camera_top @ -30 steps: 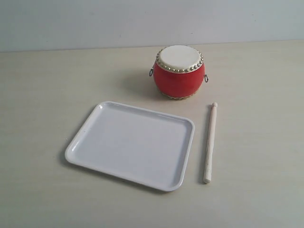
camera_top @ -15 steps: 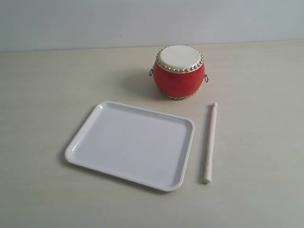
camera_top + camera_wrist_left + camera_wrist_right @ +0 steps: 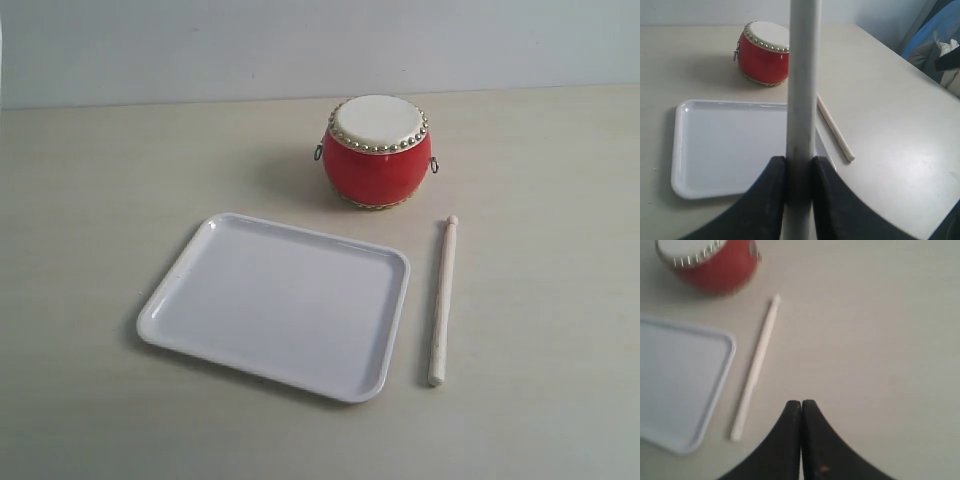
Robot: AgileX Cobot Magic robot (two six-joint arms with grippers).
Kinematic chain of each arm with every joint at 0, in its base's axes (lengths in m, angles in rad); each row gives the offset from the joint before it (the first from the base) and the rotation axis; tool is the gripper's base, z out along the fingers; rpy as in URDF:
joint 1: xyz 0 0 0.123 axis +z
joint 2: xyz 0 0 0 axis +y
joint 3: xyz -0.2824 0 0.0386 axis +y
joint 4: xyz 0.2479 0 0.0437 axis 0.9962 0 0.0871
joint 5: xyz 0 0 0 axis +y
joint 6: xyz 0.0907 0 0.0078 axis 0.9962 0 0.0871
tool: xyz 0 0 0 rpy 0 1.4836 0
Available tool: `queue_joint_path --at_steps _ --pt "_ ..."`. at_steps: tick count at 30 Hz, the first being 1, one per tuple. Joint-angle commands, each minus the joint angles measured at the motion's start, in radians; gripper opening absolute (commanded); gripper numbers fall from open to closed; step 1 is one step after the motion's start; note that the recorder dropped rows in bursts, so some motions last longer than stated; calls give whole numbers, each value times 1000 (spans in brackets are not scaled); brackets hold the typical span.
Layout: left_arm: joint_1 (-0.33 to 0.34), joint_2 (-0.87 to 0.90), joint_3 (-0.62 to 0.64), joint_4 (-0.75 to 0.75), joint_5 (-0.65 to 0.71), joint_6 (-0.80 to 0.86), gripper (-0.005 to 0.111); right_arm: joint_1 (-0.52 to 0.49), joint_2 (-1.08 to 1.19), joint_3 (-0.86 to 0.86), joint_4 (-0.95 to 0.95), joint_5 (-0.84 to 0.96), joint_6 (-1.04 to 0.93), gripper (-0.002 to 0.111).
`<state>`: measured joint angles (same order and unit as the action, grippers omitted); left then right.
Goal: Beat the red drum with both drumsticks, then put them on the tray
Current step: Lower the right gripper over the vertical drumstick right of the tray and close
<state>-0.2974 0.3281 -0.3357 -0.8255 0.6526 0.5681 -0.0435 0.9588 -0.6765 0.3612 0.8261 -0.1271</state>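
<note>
Slim pale wooden drumstick (image 3: 441, 300) on the counter (image 3: 540, 420) points at the red barrel drum (image 3: 377, 160), near the right hand (image 3: 801, 404), pressed together, empty.

No readable text, labels, brands, numbers or signs in any view.

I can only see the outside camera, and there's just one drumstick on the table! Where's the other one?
Observer: The left hand is shut on the second drumstick. The left wrist view shows it clamped between the fingers.
Operator: What about the other side?
Observer: The right hand is shut and holds nothing.
Operator: Is it near the one I can see?
Observer: Yes. In the right wrist view the lying drumstick is close to that hand, but they are not touching.
</note>
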Motion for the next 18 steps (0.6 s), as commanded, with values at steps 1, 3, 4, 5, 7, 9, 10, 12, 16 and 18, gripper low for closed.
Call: queue_joint_path --at_steps 1,3,4,5,7,9,10,12,16,18 --pt "-7 -5 1 -2 -11 0 0 -4 186 -28 73 164 -160 0" --pt "-7 -5 1 -2 -13 -1 0 -4 241 -28 73 199 -159 0" --pt "-7 -5 1 -2 -13 -1 0 -4 268 -28 75 205 -156 0" --pt "-7 -5 1 -2 -13 -1 0 -4 293 -28 84 196 -156 0" --pt "-7 -5 1 -2 -13 -1 0 -4 333 -28 135 163 -180 0" --pt "-7 -5 1 -2 -13 -1 0 21 355 -28 217 113 -204 0" --pt "-7 -5 1 -2 -13 -1 0 51 359 -28 249 79 -204 0" --pt "-7 -5 1 -2 -13 -1 0 138 366 -32 284 -16 -188 0" --pt "-31 -5 1 -1 -11 -1 0 311 414 -91 143 -81 11 0" --pt "-41 -5 1 -1 -11 -1 0 401 459 -139 -40 -79 207 0"
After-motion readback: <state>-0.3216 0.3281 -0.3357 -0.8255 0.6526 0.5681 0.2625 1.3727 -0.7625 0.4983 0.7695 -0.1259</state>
